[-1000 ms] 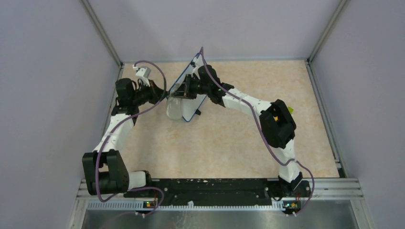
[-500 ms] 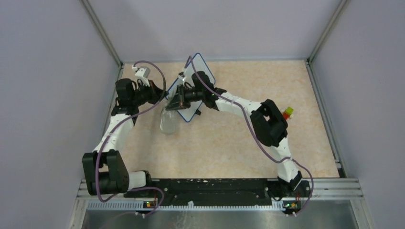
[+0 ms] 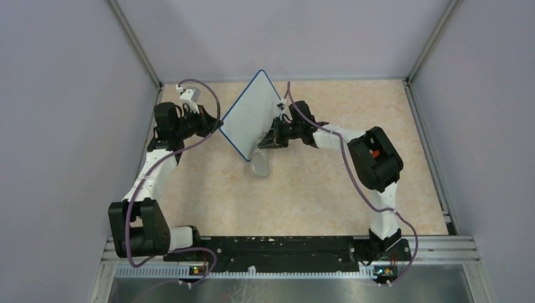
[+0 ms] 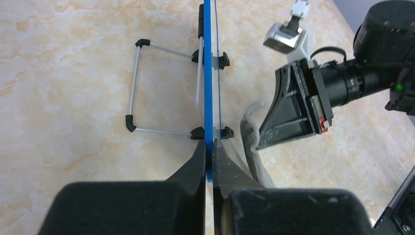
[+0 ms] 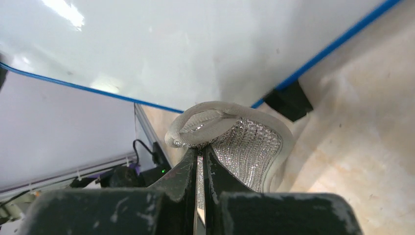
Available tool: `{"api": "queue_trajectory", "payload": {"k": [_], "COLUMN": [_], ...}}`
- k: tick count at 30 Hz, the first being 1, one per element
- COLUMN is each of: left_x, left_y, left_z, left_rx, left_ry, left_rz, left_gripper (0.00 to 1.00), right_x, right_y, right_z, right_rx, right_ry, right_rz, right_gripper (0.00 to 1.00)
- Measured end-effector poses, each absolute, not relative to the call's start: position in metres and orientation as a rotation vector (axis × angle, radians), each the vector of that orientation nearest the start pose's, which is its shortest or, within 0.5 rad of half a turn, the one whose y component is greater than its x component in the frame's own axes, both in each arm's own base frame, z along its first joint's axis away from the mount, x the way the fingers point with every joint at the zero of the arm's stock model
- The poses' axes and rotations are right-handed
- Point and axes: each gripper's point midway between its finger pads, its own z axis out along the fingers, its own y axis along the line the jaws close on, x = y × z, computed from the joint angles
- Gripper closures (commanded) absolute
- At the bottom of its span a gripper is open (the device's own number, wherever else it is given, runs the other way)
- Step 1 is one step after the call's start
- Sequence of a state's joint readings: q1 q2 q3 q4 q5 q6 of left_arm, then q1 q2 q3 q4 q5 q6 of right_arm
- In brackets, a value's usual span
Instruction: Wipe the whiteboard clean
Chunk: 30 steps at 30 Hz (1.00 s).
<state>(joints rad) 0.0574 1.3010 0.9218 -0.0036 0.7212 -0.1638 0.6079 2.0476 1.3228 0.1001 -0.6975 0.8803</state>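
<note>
The whiteboard (image 3: 252,110) stands tilted on edge at the back of the table, blue-rimmed, its face white and blank in the right wrist view (image 5: 195,44). My left gripper (image 3: 217,128) is shut on its left rim; the left wrist view shows the jaws closed on the blue edge (image 4: 209,73) at the gripper (image 4: 209,151). My right gripper (image 3: 269,141) is shut on the eraser pad (image 3: 260,165), a grey-rimmed silvery mesh pad (image 5: 242,142), at the board's lower right edge. The right gripper (image 5: 200,155) holds the pad folded against the rim.
A thin wire stand (image 4: 133,88) with black feet lies behind the board. A black foot (image 5: 289,102) sits under the board's rim. Grey walls and metal posts (image 3: 135,44) close in the table on three sides. The right arm's elbow (image 3: 375,158) stands mid-right.
My right gripper has swept with the eraser pad from the board's left side across to its lower right. The board's blank face now shows. The left gripper has kept its hold.
</note>
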Motion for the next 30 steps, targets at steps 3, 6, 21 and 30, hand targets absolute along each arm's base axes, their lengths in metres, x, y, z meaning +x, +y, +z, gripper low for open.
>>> {"api": "queue_trajectory", "payload": {"k": [3,6,21,30], "left_x": [0.377,0.377,0.383,0.382], "left_y": [-0.099,-0.099,-0.093,-0.094], "left_z": [0.22,0.22,0.215,0.216], "left_rx": [0.268,0.268,0.249,0.255], "left_ry": [1.91,1.91,1.923,1.922], "left_rz": [-0.768,-0.768,-0.733,-0.744], "left_gripper": [1.0,1.0,1.0,1.0], "right_x": [0.354,0.362,0.334,0.321], "right_y": [0.399,0.411,0.431,0.41], "right_z": [0.111,0.126,0.062,0.032], "right_rx": [-0.133,-0.17,-0.147,-0.136], "right_ry": [2.431,2.376,2.5,2.602], "right_rz": [1.463,1.461,1.416,1.246], "right_gripper": [1.0,1.0,1.0,1.0]}}
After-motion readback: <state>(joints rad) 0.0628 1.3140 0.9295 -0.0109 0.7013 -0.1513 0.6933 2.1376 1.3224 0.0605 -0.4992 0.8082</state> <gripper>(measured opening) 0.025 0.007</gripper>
